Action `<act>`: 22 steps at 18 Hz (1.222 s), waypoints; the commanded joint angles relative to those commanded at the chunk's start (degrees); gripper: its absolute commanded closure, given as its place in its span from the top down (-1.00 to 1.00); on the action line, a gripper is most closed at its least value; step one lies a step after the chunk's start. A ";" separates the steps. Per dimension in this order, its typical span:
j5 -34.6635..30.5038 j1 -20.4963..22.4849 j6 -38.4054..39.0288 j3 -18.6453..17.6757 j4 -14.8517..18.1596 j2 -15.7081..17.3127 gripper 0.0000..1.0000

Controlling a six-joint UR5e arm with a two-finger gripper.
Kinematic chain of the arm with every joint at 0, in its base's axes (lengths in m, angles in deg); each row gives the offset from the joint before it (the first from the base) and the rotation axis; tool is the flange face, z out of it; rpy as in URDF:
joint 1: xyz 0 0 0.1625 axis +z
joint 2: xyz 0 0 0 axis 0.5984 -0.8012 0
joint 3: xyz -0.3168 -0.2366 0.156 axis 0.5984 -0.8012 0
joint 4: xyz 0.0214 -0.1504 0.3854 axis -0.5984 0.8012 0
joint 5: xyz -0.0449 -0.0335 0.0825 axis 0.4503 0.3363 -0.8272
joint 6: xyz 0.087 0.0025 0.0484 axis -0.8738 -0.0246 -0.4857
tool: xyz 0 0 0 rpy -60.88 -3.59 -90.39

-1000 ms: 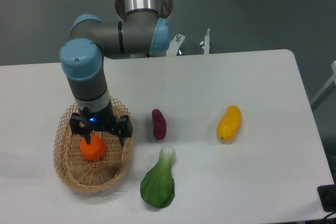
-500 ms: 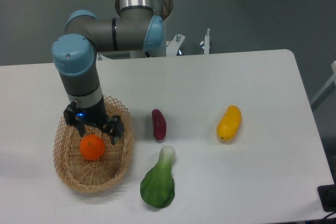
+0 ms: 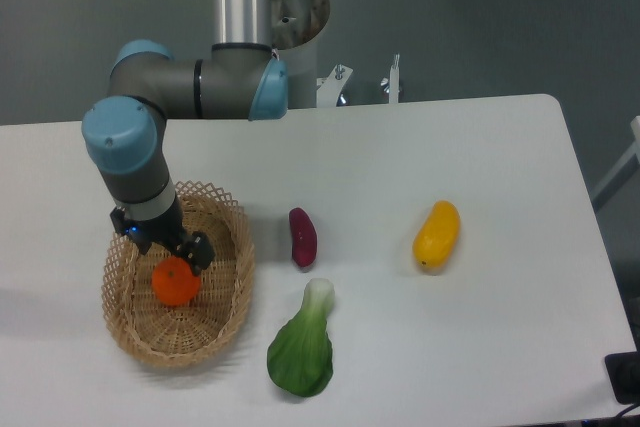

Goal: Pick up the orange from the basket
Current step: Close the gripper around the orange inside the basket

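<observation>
Hand [image 3: 170,250] hovered just above the small round bright-orange fruit [image 3: 175,284] in the oval tan wicker basket [image 3: 225,299] (fingers spread wide), mid-approach; closing round it seemed next.

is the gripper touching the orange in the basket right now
Cannot tell. In the fixed camera view the gripper overlaps the orange's top edge; neither contact nor gap shows.

Fingertips of the gripper [image 3: 172,257] visible below its own body; spread wide. Top of the orange [image 3: 176,284] covered at 12 o'clock.
</observation>
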 joint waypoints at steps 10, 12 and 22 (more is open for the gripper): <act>0.00 -0.35 -0.27 0.09 0.09 -1.67 1.00; -0.18 -0.27 -0.27 0.01 0.09 -1.94 1.00; -0.26 -0.27 -0.27 0.00 0.00 -3.00 0.99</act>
